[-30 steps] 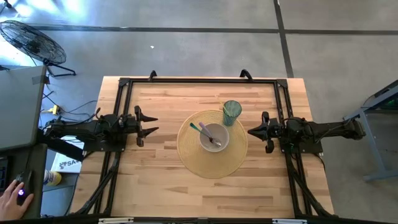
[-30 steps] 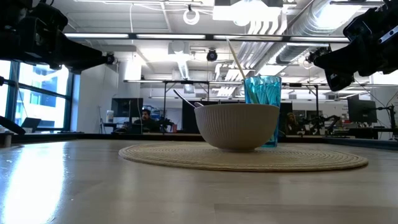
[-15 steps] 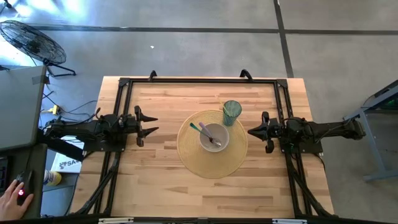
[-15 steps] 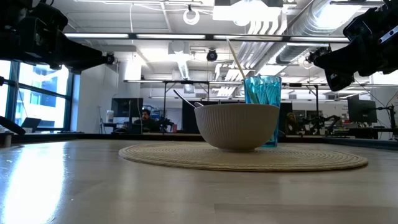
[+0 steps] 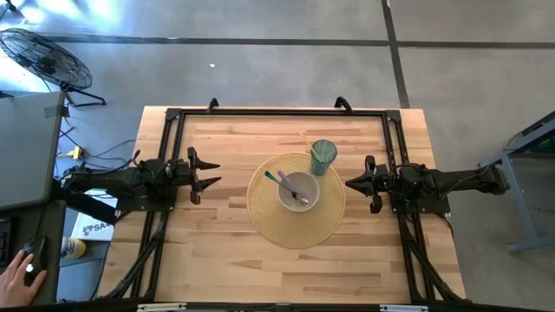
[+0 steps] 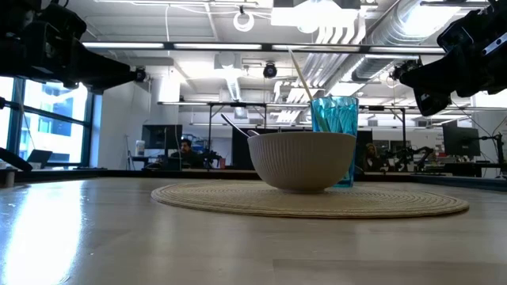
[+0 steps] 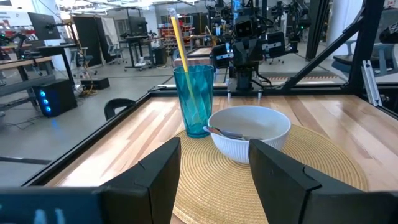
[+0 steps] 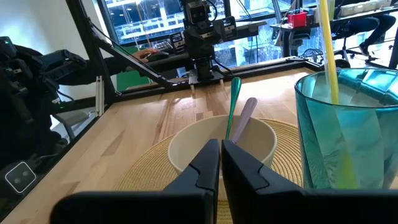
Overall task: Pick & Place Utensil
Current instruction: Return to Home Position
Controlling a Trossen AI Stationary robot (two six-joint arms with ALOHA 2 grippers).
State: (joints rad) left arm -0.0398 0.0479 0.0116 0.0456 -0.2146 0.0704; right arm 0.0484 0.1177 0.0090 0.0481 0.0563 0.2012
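Observation:
A white ribbed bowl (image 5: 298, 191) (image 6: 303, 161) stands on a round woven placemat (image 5: 295, 227) at the table's middle. Two utensils lie in it, a green-handled one (image 8: 234, 106) and a pale pink-handled one (image 8: 244, 118). Their heads are down in the bowl and their handles lean on its rim toward the left arm. A teal cup (image 5: 323, 156) (image 7: 193, 99) with a yellow straw (image 7: 179, 40) stands on the mat's far edge beside the bowl. My left gripper (image 5: 208, 173) (image 7: 214, 180) hovers open left of the mat. My right gripper (image 5: 351, 184) (image 8: 221, 163) hovers shut right of it.
Black frame rails (image 5: 277, 113) run along the table's far, left and right edges. Bare wood (image 5: 260, 269) lies between the mat and the near edge. Off the table on the left are a fan (image 5: 43, 56) and a person's hand (image 5: 17, 277).

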